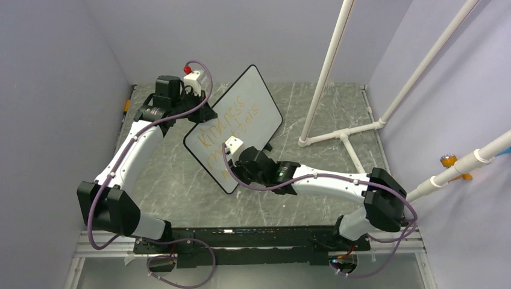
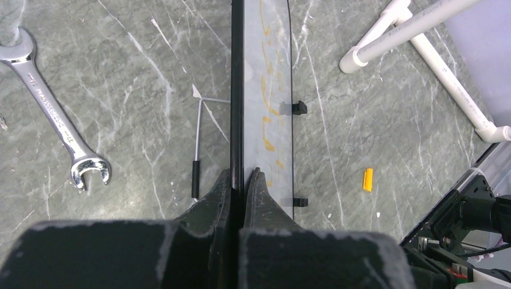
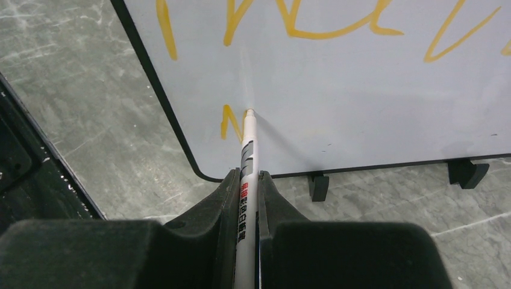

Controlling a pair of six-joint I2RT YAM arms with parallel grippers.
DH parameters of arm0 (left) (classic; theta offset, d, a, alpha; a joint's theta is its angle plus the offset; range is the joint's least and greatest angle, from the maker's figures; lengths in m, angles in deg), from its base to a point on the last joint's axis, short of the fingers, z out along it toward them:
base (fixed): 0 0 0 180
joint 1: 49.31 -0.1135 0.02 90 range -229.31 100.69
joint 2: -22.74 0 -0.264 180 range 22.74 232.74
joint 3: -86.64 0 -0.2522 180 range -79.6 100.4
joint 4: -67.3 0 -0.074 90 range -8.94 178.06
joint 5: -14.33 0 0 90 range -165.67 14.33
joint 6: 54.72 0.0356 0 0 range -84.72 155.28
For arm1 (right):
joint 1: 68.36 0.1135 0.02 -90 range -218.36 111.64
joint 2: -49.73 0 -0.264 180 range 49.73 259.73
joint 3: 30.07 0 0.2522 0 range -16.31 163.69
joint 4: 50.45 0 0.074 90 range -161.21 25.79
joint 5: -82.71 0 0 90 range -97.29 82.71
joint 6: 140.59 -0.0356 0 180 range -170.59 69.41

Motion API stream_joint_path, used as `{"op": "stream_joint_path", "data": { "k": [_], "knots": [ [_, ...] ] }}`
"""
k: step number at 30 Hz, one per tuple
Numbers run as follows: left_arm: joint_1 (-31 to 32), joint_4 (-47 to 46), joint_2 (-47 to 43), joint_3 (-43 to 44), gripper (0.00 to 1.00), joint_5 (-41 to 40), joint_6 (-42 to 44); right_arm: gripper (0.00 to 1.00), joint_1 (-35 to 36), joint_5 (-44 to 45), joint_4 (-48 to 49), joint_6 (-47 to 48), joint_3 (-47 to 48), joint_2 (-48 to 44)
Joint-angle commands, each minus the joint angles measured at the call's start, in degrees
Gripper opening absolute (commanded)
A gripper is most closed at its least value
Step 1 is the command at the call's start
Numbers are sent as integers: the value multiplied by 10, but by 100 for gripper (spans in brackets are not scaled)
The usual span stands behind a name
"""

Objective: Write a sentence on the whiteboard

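Note:
The whiteboard (image 1: 256,99) stands on edge on small black feet (image 3: 317,185), angled across the middle of the table. My left gripper (image 2: 241,174) is shut on its black frame, and this view sees the board (image 2: 268,72) edge-on. The sentence (image 1: 232,120) runs in orange-yellow lines across the board, and large strokes of it (image 3: 337,27) show in the right wrist view. My right gripper (image 3: 246,176) is shut on a slim white marker (image 3: 248,150). The marker's tip touches the board's lower left corner, beside a short fresh orange stroke (image 3: 229,123).
A steel wrench (image 2: 51,114) and a hex key (image 2: 197,144) lie on the marble tabletop behind the board. A small yellow cap (image 2: 367,179) lies on its written side. A white PVC pipe frame (image 1: 343,135) stands at the back right.

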Motion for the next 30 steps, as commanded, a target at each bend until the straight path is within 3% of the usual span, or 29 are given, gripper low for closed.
{"op": "stream_joint_path", "data": {
  "k": [1, 14, 30],
  "knots": [
    [2, 85, 21, -17, 0, -147, 65, 0, -10, 36, 30, -10, 12, 18],
    [3, 85, 21, -18, 0, -150, 65, 0, -12, 6, 41, -31, -56, -4],
    [9, 87, 19, -18, 0, -158, 84, 0, -41, 19, 24, -36, -20, -47]
  ]
}}
